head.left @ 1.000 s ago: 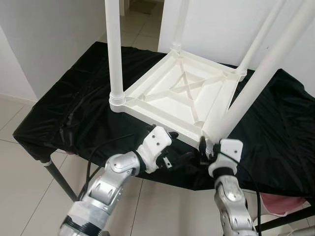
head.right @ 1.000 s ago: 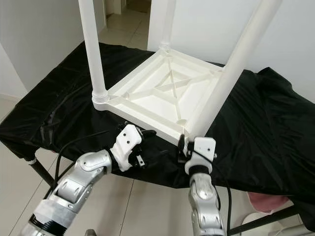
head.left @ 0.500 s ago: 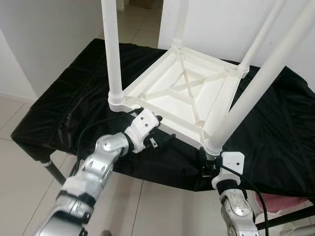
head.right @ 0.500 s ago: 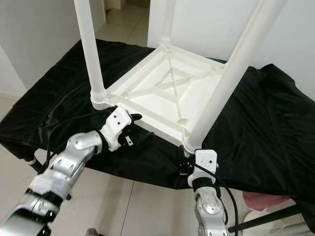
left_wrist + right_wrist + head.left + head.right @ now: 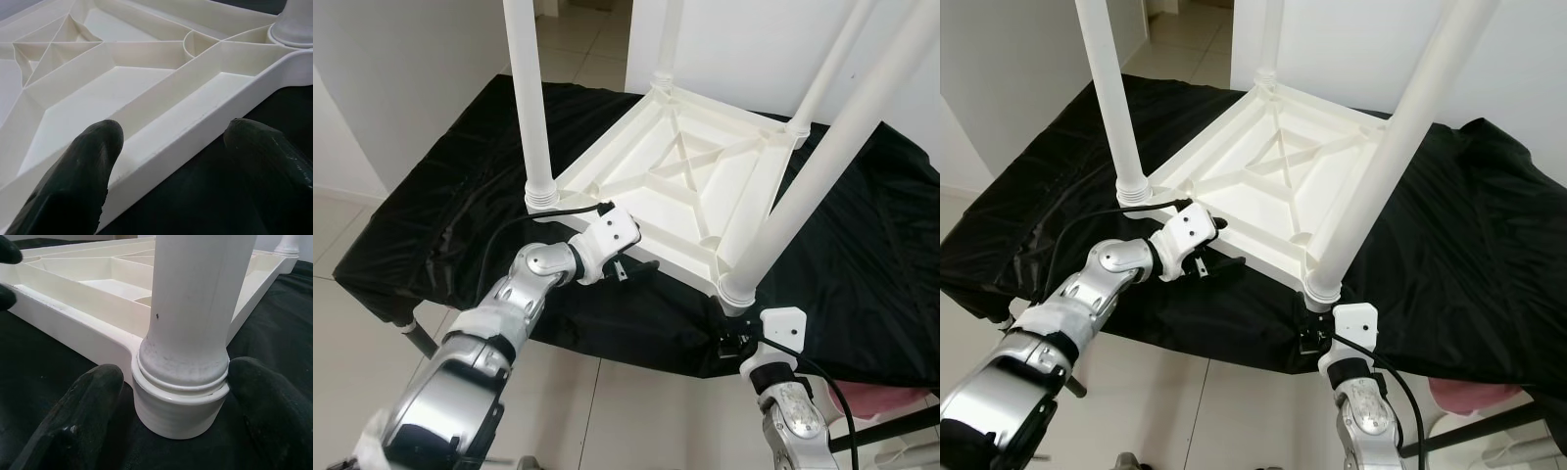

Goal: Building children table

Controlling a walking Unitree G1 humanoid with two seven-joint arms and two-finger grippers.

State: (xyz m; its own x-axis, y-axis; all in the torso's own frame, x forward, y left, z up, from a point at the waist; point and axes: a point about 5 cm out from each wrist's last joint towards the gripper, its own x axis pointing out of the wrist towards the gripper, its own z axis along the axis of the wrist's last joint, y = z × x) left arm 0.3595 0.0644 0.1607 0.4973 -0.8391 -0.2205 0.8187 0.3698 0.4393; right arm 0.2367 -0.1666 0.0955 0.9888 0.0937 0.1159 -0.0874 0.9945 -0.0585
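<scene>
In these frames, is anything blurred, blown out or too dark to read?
Left eye view: sharp and evenly lit; black cloth keeps its folds. Left wrist view: fingers soft-focus, white tabletop crisp, not blown out. Right wrist view: leg socket sharp, fingertips blurred.

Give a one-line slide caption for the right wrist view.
Open right gripper straddling the near leg's socket on the upturned white table.
</scene>
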